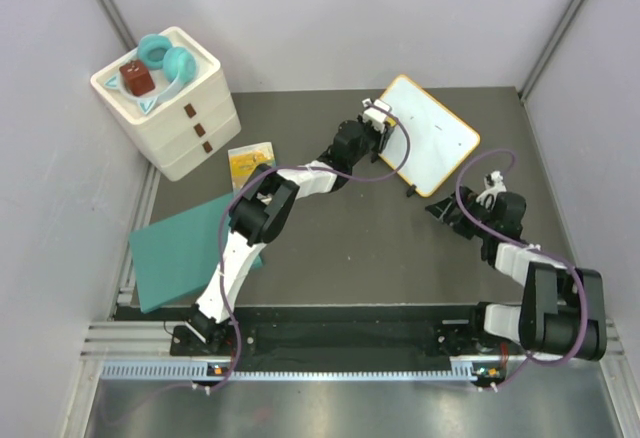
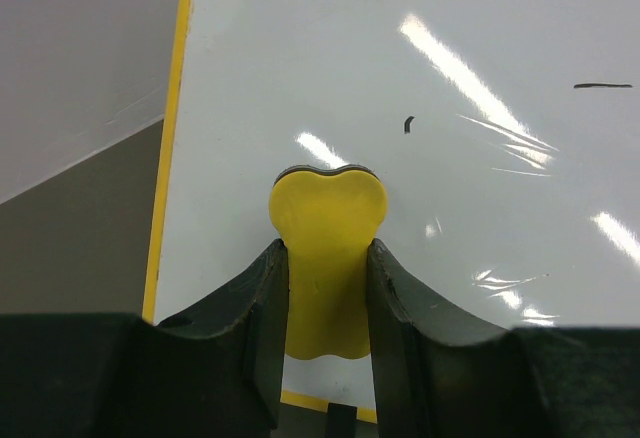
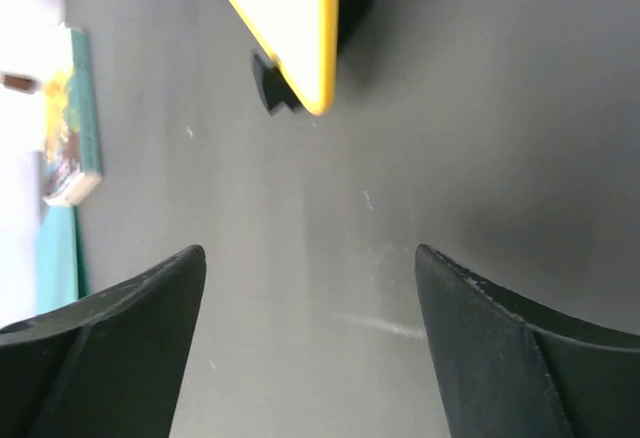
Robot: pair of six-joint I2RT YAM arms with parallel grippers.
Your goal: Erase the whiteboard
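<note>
Two arms share a dark surface as I run them from my remote station. At far left, a white drawer unit topped with teal headphones, a flat teal sheet and a yellow booklet sit well apart from the work. My left fingers pinch a yellow eraser by its waist, and its head appears to rest against the whiteboard near the board's left edge. The whiteboard stands right of centre, toward the back of the surface. It is propped on small black feet and leans back, so its white face looks up and toward the left arm. In the overhead view its long axis runs diagonally, from far left to near right. A short black tick and a thin dash lie to the right of the eraser in the wrist view, and I judge them to be what is left to clear. To do it well, I would hold the pad flat on the face and press lightly so the propped board neither tips nor slides. Then I would sweep rightward along the long axis, through the tick and on to the dash. At right, my right fingers are spread wide with nothing between them, over bare surface just beside the board's near corner.
</note>
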